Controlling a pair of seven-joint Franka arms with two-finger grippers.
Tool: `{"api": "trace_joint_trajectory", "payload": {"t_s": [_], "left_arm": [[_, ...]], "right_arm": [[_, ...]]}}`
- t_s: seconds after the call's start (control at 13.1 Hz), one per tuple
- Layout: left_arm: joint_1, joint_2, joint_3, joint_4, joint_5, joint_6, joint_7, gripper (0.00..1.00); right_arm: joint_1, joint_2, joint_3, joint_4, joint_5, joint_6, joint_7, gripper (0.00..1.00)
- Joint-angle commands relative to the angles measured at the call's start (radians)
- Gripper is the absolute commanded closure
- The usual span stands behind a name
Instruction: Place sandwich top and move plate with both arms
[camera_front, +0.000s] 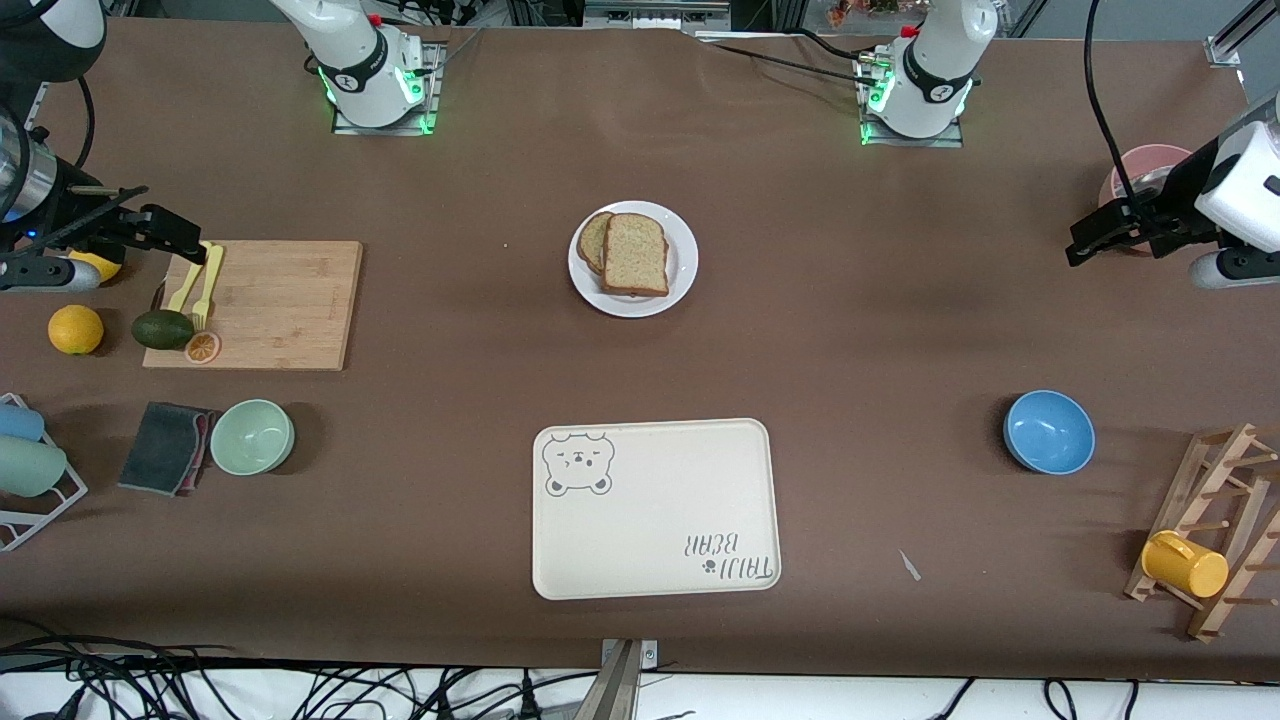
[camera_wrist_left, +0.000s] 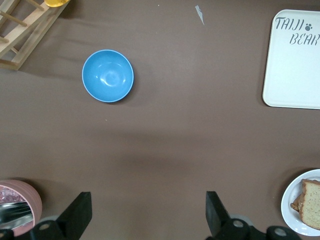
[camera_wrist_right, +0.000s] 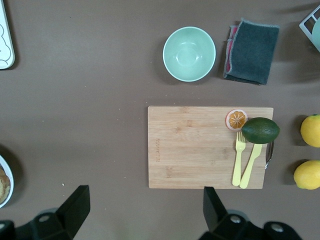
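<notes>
The white plate (camera_front: 684, 262) sits mid-table, nearer the arms' bases than the tray. The sandwich top (camera_front: 635, 255), a speckled tan slice with a brown crust, lies flat on it, overlapping another slice (camera_front: 594, 240) beneath. The left wrist view catches the plate's rim (camera_wrist_left: 289, 201) and the bread (camera_wrist_left: 312, 204) at its edge. My left gripper (camera_front: 1085, 245) hangs open over bare table by the pink bowl, far from the plate; its fingers (camera_wrist_left: 80, 212) hold nothing. My right gripper (camera_front: 185, 240) hangs open over the cutting board's end, also empty (camera_wrist_right: 145, 207).
The cream bear-printed tray (camera_front: 655, 508) lies near the front edge. Toward the right arm's end are a cutting board (camera_front: 270, 300) with forks (camera_front: 200, 280), an avocado (camera_front: 163, 329), lemon (camera_front: 76, 329), green bowl (camera_front: 252, 436) and cloth (camera_front: 165, 447). A blue bowl (camera_front: 1049, 431), pink bowl (camera_front: 1150, 165) and mug rack (camera_front: 1210, 530) occupy the left arm's end.
</notes>
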Motion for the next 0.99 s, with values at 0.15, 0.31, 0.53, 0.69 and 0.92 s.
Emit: {"api": "trace_joint_trajectory", "payload": {"t_s": [0.15,0.31,0.53,0.69,0.92], "left_arm": [[0.007,0.009,0.002,0.025,-0.028,-0.021,-0.002,0.00],[0.005,0.007,0.001,0.025,-0.028,-0.021,-0.004,0.00],[0.005,0.007,-0.001,0.025,-0.028,-0.021,-0.004,0.00],[0.005,0.007,-0.001,0.025,-0.028,-0.021,-0.004,0.00],[0.005,0.007,-0.001,0.025,-0.028,-0.021,-0.002,0.00]], "right_arm": [[-0.001,-0.032,0.003,-0.027,-0.025,-0.029,-0.015,0.00],[-0.001,-0.033,0.004,-0.027,-0.018,-0.033,-0.010,0.00],[0.004,-0.024,0.021,-0.006,-0.008,-0.020,-0.003,0.00],[0.004,-0.024,0.021,-0.007,-0.008,-0.029,0.000,0.00],[0.002,-0.026,0.020,-0.006,-0.008,-0.031,0.002,0.00]]}}
